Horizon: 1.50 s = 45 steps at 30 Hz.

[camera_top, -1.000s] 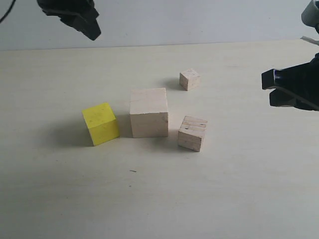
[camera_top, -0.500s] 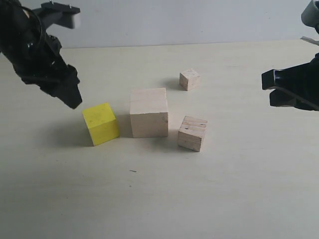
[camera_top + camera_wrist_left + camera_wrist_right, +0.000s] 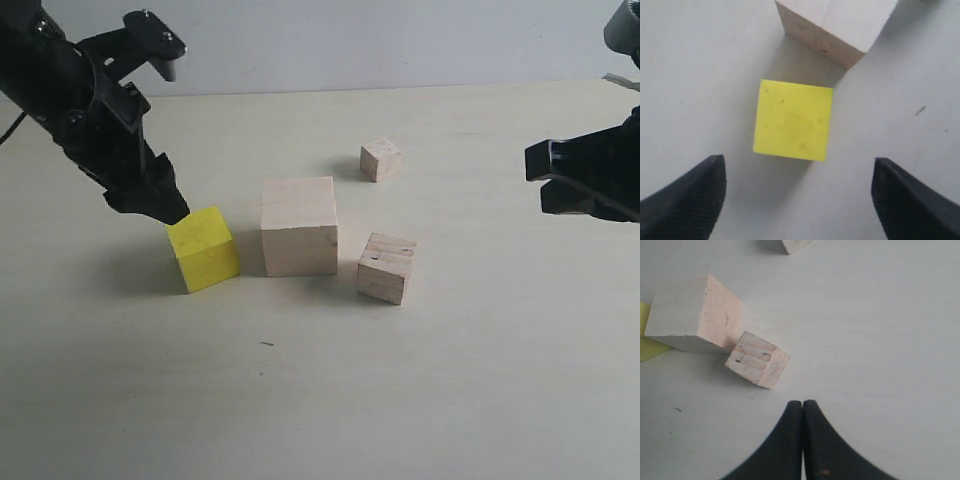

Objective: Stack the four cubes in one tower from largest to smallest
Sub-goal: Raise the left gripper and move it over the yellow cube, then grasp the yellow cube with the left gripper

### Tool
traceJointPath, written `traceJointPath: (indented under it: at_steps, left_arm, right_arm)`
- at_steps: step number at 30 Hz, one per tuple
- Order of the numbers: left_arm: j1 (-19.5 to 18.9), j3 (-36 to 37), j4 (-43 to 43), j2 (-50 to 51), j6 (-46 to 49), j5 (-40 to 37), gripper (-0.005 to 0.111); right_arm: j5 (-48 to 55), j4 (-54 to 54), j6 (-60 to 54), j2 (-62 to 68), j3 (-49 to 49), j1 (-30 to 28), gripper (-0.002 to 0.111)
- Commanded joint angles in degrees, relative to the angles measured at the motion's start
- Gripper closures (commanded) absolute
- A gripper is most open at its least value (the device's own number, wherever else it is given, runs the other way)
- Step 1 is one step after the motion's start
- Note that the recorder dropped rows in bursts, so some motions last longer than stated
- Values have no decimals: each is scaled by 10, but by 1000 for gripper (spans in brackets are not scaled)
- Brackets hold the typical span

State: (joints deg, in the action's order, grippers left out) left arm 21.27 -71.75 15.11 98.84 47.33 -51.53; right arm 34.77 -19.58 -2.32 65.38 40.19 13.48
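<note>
Unstacked on surface: yellow cube, left, by spread left tool; large pale cube, centre; grooved cube, near right; small cube, far. Right tool pressed together.

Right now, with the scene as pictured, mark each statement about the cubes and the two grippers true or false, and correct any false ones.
1. The yellow cube rests on the table with nothing on top of it. True.
2. The left gripper is shut on the yellow cube. False: its jaws stand wide open, clear of the cube.
3. The right gripper is shut and holds nothing. True.
4. The smallest cube sits on the largest cube. False: it stands on the table, apart from it.
5. The grooved cube lies between the yellow cube and the largest cube. False: it is on the largest cube's other side.
</note>
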Motion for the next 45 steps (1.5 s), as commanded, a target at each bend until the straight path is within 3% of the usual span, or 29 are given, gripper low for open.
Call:
traceJointPath:
  at_steps: [1,14,36,38,41,45]
  left_arm:
    - [0,1,12,42,68,64,30]
    - [0,-1,66,97,107,78,30]
    - [0,-1,52,162,110,92,30]
    - [0,-4,52,159,107,101,41]
    - [0,-4,50,141,107,100,66]
    - [0,-4,26,109,106,83,107]
  right_arm:
    - [-6,-4,-7,-1,2,2,108]
    - [3,2,-27,-1,2,2,108]
    - [-2,2,-41,-1,2,2,108]
    - [-2,2,-41,-1,2,2,108]
    - [-2,2,-41,-1,2,2,108]
    - [-2,2,-41,-1,2,2,108]
